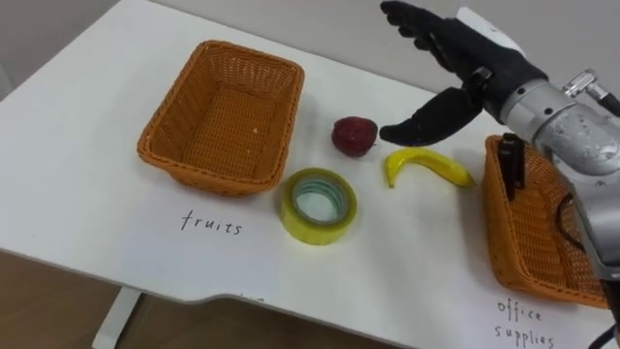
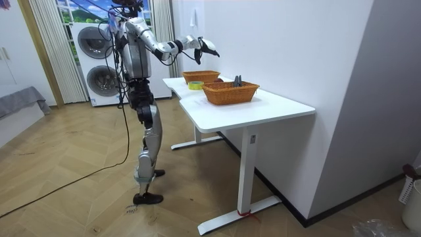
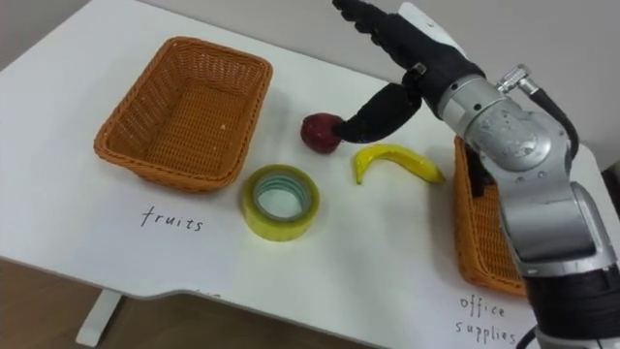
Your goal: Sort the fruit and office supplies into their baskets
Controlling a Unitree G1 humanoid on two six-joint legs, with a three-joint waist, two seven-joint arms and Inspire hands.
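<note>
Banana (image 1: 426, 166), curved, beside round red apple (image 1: 355, 136), between woven fruit basket (image 1: 165, 147) and supplies basket (image 1: 496, 218); tape roll (image 1: 318, 206) near desk (image 1: 77, 204) front edge; right hand (image 1: 480, 68) above, fingers spread.

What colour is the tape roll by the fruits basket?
Yellow roll of adhesive tape, with a pale green inner ring; clearest in the left eye view.

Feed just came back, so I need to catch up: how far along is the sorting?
Done: one dark item sits in the office supplies basket. In hand: nothing; the right hand hovers open above the apple and banana. To do: apple and banana to the empty fruits basket, tape roll to office supplies.
</note>
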